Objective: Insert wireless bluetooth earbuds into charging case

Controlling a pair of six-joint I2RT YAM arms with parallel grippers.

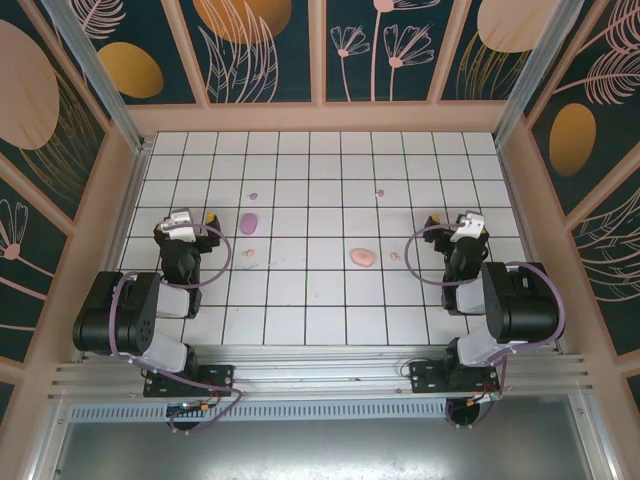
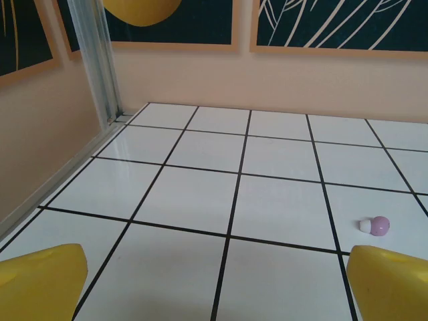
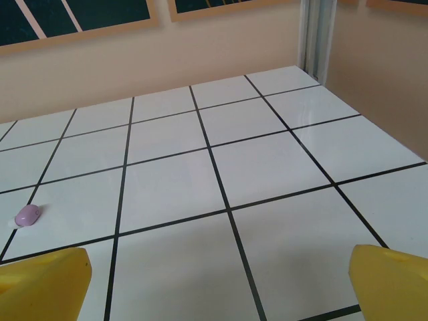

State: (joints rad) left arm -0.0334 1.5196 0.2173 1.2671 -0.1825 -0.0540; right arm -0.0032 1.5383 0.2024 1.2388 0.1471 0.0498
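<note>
A purple oval charging case point(image 1: 248, 223) lies left of centre on the tiled floor, and a pink one point(image 1: 363, 258) lies near the middle. Tiny earbuds are scattered about: a lilac earbud point(image 1: 253, 196) beyond the purple case, another lilac earbud point(image 1: 379, 192) further right, a pink earbud point(image 1: 249, 253), and a pink earbud point(image 1: 394, 256) beside the pink case. My left gripper point(image 1: 187, 216) is open and empty, left of the purple case; a lilac earbud point(image 2: 374, 226) lies ahead to its right. My right gripper point(image 1: 458, 216) is open and empty, with a lilac earbud point(image 3: 27, 215) far to its left.
Peach walls point(image 1: 320, 118) with dark floral panels enclose the white tiled floor point(image 1: 320, 300) on three sides. A metal post point(image 2: 100, 60) stands in the back left corner and another metal post point(image 3: 314, 33) in the back right. Both arm bases sit at the near edge.
</note>
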